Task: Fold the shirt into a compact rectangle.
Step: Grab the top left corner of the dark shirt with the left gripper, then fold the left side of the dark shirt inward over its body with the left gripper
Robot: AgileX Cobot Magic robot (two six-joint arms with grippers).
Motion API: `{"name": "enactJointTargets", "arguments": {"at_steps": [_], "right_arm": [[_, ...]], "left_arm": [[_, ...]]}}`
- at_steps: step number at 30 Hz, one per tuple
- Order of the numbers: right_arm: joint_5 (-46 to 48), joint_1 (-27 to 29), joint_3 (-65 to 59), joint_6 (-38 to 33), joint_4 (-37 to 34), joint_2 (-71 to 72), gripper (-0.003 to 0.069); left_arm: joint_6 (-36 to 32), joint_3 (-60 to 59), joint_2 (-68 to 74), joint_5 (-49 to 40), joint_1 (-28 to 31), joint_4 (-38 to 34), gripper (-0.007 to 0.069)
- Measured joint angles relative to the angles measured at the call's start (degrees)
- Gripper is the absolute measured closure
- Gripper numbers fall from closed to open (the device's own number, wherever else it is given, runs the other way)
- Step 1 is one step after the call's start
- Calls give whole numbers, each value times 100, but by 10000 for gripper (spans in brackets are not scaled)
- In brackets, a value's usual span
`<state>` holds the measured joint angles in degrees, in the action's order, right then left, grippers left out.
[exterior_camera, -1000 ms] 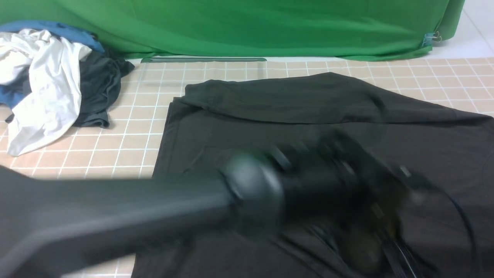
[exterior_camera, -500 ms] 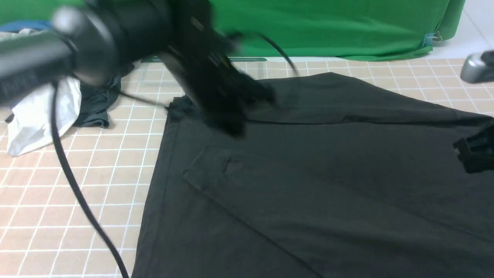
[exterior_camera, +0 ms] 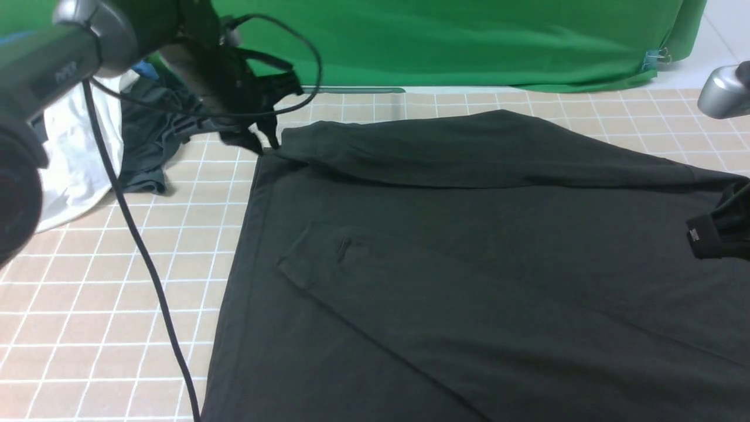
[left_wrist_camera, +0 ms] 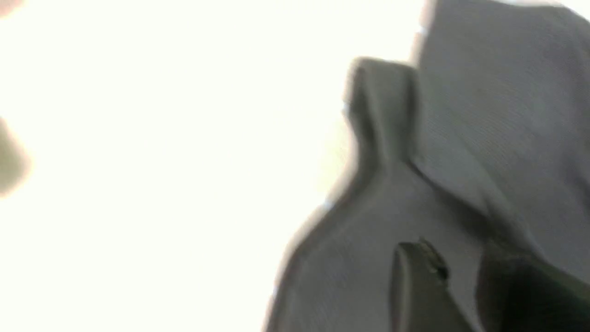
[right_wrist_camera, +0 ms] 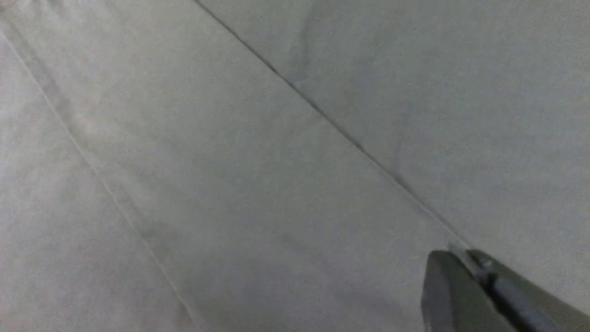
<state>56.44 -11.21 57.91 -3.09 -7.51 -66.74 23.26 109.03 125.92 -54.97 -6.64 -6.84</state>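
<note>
plain black soft t-shirt (exterior_camera: 469, 264) spread flat.
left gripper (exterior_camera: 265, 138) parted at its far-left corner; right gripper (exterior_camera: 706, 237) pressed together at its right edge.

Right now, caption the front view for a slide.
Black shirt laid out; left hand at far corner, right hand at right edge.
</note>
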Motion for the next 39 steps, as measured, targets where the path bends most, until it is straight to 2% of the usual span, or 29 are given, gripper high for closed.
{"name": "enactJointTargets", "arguments": {"at_steps": [2, 3, 6, 10, 19, 28, 30, 35, 39], "right_arm": [[0, 0, 0, 0, 0, 0, 621], [0, 0, 0, -4, 0, 0, 621], [-12, 0, 0, -4, 0, 0, 621], [-12, 0, 0, -4, 0, 0, 621], [-12, 0, 0, 7, 0, 0, 621], [-12, 0, 0, 7, 0, 0, 621], [-12, 0, 0, 7, 0, 0, 621], [-12, 0, 0, 7, 0, 0, 621], [-12, 0, 0, 13, 0, 0, 621]], "left_arm": [[-25, 13, 64, 103, 14, -6, 370], [-111, 20, 182, 239, 14, -76, 312], [-223, 22, 331, 474, -5, -376, 241], [-315, 26, 469, 798, -6, -595, 194], [-354, 26, 570, 1393, -5, -406, 194], [-375, 46, 735, 1480, -5, -406, 204], [-481, 46, 758, 1531, -5, -406, 286], [-752, 46, 790, 1563, -5, -406, 560], [-816, 46, 633, 1412, -5, -406, 594]]}}
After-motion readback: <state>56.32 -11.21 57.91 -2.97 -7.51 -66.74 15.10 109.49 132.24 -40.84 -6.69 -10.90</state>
